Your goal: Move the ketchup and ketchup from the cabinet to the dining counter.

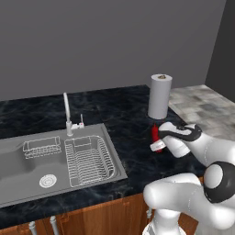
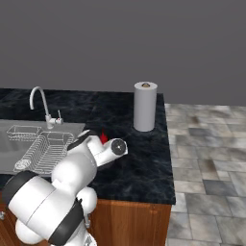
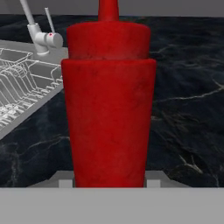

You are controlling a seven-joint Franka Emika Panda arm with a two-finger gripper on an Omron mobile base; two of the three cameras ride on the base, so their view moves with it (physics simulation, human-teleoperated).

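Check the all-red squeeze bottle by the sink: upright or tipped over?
Upright. The all-red squeeze bottle stands with its cone top pointing up, base on the black veined marble counter.

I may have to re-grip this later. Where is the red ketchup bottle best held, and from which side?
Probably around the wide lower body of the ketchup bottle, coming level from the front counter edge. It stands upright on the dining counter, and its top narrows to a cone.
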